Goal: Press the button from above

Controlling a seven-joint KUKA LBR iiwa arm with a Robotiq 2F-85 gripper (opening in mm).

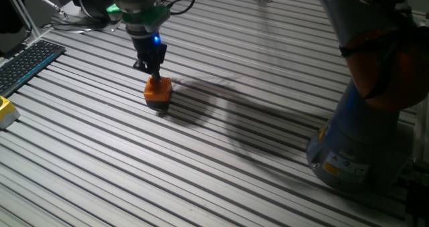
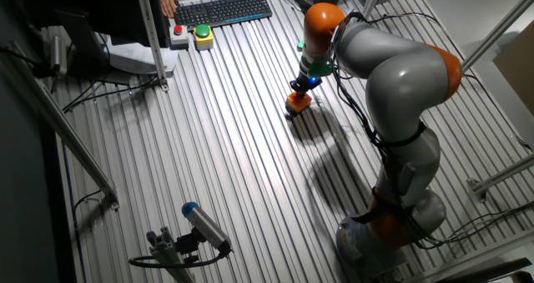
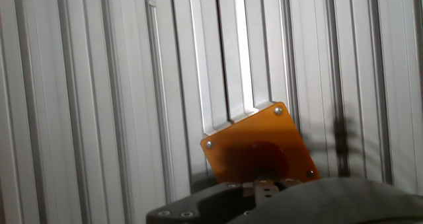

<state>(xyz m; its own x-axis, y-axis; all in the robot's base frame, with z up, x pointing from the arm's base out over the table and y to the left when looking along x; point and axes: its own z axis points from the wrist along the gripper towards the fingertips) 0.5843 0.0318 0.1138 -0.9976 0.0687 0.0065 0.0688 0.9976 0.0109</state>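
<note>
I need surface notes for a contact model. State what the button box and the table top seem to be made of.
Button box: probably plastic or acrylic, glossy orange, slightly translucent look; the flat top plate is fixed with small screws at its corners.

Table top: most likely aluminium, bare silver-grey with a satin sheen; long parallel slotted profiles catch streaky reflections.

The gripper sits directly above the box.

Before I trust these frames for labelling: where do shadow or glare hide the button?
Hand view: the gripper's own shadow darkens the button, and the table slats glare white. One fixed view: the gripper covers the cap. Other fixed view: too small to tell.
</note>
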